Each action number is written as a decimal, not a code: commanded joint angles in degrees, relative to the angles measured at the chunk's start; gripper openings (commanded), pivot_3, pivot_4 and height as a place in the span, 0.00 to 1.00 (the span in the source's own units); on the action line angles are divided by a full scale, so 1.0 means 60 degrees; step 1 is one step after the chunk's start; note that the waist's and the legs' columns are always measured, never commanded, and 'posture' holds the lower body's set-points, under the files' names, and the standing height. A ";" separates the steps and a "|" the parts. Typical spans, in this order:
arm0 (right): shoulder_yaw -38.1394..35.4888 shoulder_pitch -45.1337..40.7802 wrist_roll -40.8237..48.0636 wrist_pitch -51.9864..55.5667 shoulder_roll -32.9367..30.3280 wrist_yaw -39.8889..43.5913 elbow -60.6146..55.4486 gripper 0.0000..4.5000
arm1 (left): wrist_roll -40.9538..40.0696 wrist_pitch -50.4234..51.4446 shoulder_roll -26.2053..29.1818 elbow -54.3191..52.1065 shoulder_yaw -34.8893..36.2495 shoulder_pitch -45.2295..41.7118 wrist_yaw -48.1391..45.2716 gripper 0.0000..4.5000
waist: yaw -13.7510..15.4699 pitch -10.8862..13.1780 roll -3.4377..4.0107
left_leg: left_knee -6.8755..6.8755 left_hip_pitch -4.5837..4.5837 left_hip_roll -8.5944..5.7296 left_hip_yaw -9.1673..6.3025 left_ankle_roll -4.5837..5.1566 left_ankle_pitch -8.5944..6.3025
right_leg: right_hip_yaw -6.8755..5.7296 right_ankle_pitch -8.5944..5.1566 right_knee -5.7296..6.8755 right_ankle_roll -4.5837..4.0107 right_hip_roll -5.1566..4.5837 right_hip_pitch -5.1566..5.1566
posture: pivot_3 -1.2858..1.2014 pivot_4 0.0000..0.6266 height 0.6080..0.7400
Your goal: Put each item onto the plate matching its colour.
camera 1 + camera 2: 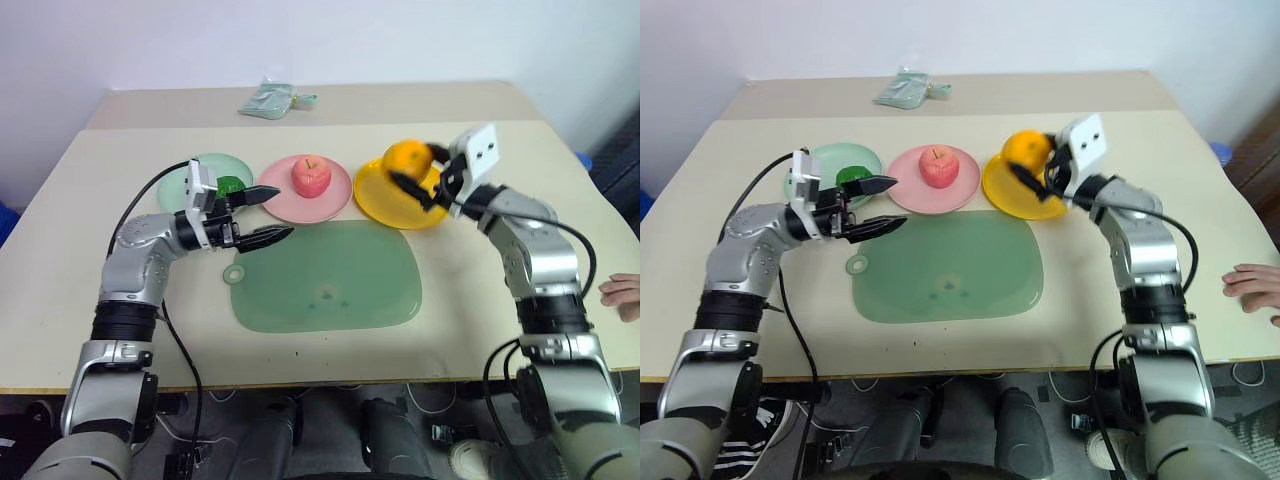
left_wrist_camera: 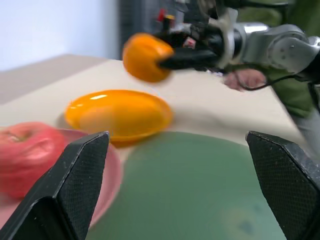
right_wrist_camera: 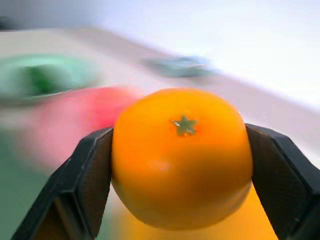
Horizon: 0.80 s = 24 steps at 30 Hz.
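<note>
Done: apple (image 1: 311, 176) on pink plate (image 1: 336, 203), green vegetable (image 1: 231, 186) on mint plate (image 1: 200, 168) | Left: your right gripper (image 1: 418, 171) clamps orange (image 1: 407, 159) between jaws, above yellow plate (image 1: 378, 201) | left gripper (image 1: 272, 214) empty, jaws spread.

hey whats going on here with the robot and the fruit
The robot is sorting toy foods onto plates of matching colour. Its right gripper holds the orange above the yellow-orange plate. The apple sits on the pink plate, the green vegetable on the mint plate. The left gripper is open and empty.
</note>
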 commanded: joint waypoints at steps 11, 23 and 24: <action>0.0183 -0.1560 -0.1161 -0.2146 0.0669 -0.0385 0.4838 1.00 | 0.0200 -0.0842 -0.0386 -0.0292 0.0268 0.0249 0.0853 1.00 | -0.0285 0.0003 0.0004 | -0.0013 -0.0002 -0.0001 0.0012 -0.0001 0.0003 | 0.0015 0.0001 0.0011 0.0000 0.0004 -0.0016 | 0.52 0.24 1.00; -0.1022 0.0586 0.2554 -0.1340 0.0351 0.3330 -0.0477 1.00 | -0.0381 -0.0672 0.0127 0.0032 0.0541 0.0112 -0.0358 1.00 | -0.0279 0.0004 0.0007 | -0.0017 -0.0003 -0.0001 0.0005 0.0001 0.0002 | 0.0013 0.0001 0.0011 0.0002 0.0004 -0.0016 | 0.52 0.24 1.00; -0.0839 0.1092 0.2808 -0.1077 0.0182 0.3735 -0.1432 1.00 | -0.0439 -0.0533 0.0286 0.0082 0.0566 0.0067 -0.0557 1.00 | -0.0285 0.0004 0.0007 | -0.0016 -0.0003 0.0000 -0.0002 0.0002 0.0001 | 0.0008 0.0000 0.0009 0.0002 0.0004 -0.0012 | 0.52 0.24 1.00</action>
